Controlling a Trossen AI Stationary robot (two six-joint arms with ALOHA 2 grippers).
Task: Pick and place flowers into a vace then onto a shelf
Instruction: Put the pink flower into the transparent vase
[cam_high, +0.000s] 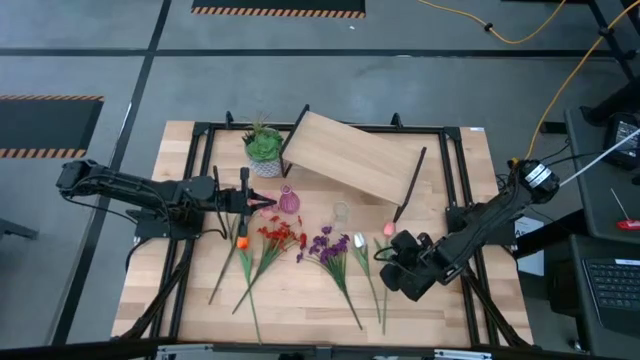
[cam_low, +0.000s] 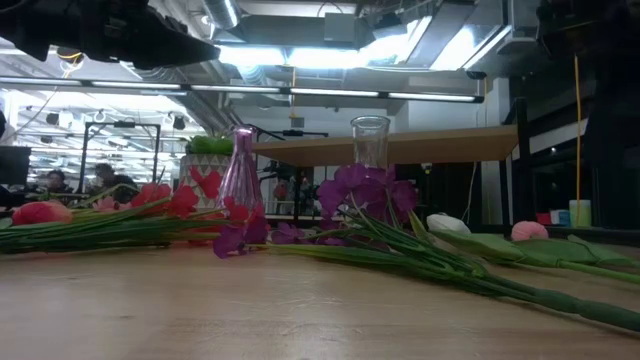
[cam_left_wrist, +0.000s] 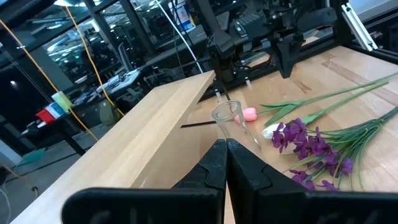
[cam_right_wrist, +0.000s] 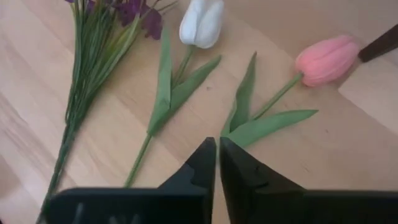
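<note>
Right gripper, fingers nearly together and empty, hovers above the pink tulip and white tulip lying on the table; left gripper, clenched and empty, points toward the clear vase beside the shelf

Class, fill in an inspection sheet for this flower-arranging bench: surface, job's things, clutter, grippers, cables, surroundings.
Surface: pale wooden table, black frame rails.
Job's things: orange tulip, red cluster, purple cluster, white tulip, pink tulip lying loose; pink vase and clear vase upright, both empty; shelf behind.
Clutter: potted plant.
Grippers: left gripper shut beside the pink vase; right gripper nearly closed, empty, above the tulips.
Cables: yellow cable on floor.
Surroundings: people seated far off.
</note>
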